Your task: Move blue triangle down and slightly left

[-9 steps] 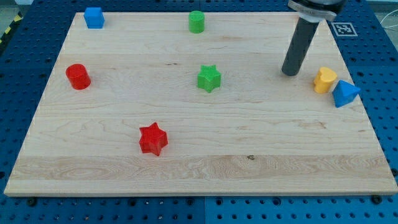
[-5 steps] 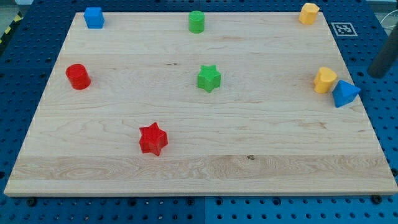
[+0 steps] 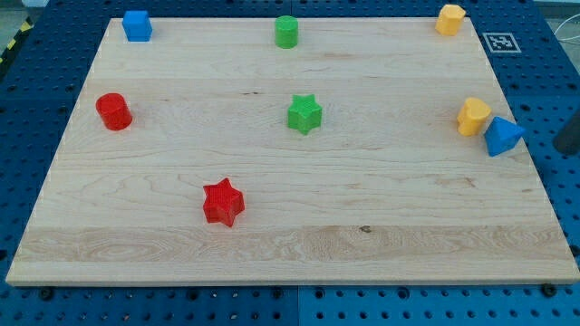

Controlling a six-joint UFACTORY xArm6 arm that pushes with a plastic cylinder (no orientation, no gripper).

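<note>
Camera view, taken from the view's left to its right: a red cylinder (image 3: 114,110) and a blue cube (image 3: 137,25) sit far over on the wooden tabletop (image 3: 362,254), well apart from my tip. A red star (image 3: 223,202) lies lower down, a green cylinder (image 3: 286,32) and a green star (image 3: 305,114) near the middle. None of these stands in the way of the task. At the top right corner is a yellow block (image 3: 449,19), and lower on the right a second yellow block (image 3: 473,117), just beside or touching the blue triangle (image 3: 502,136), which lies at the tabletop's right edge.

Only a dark sliver of the rod (image 3: 571,136) shows at the view's right border (its very end is just inside the frame), so my tip is visible; the triangle is to the rod's left. There is no pincer on this rig, so I cannot tell any state for one.

I judge the rod is out there to get round the triangle, since a push down and slightly left must start from its upper right side.

The only marking is a black-and-white square tag (image 3: 501,42) beyond the tabletop's top right corner; no readable writing.
</note>
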